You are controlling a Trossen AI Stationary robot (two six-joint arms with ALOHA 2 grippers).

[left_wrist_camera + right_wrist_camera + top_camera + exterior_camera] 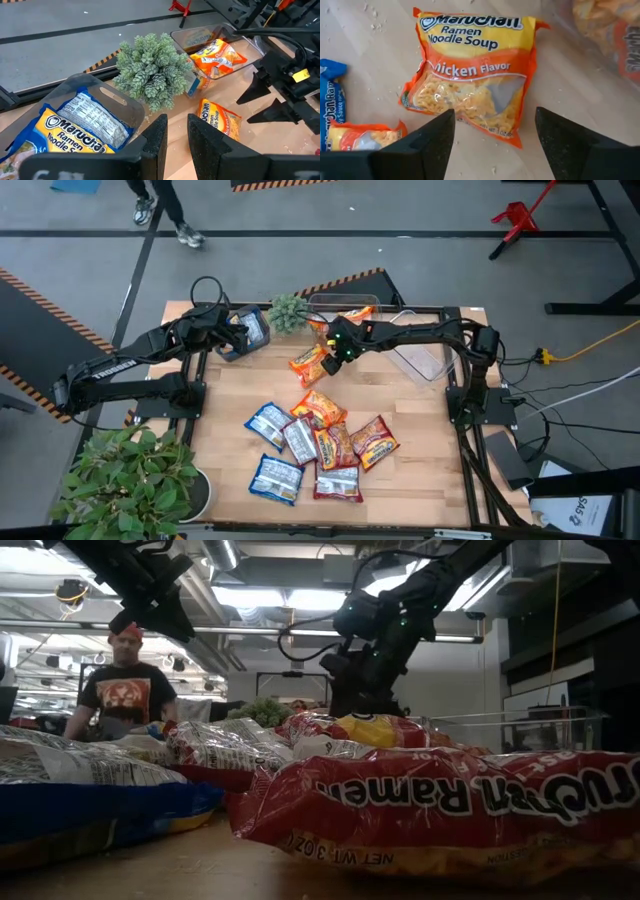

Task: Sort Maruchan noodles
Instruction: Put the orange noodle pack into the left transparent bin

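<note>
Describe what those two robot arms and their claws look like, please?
Both arms are dark, nearly black, built of jointed tube-like segments. The left arm carries white lettering along its side. Black cables loop near both. The right gripper ends in two flat, wedge-shaped black fingers; the left gripper has two blocky matte fingers.

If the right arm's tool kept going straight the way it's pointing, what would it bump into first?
Most likely the orange chicken-flavor packet lying flat on the wooden table. The right tool points down at it with its fingers spread open, the packet between them. How far above it the tool hangs is unclear.
</note>
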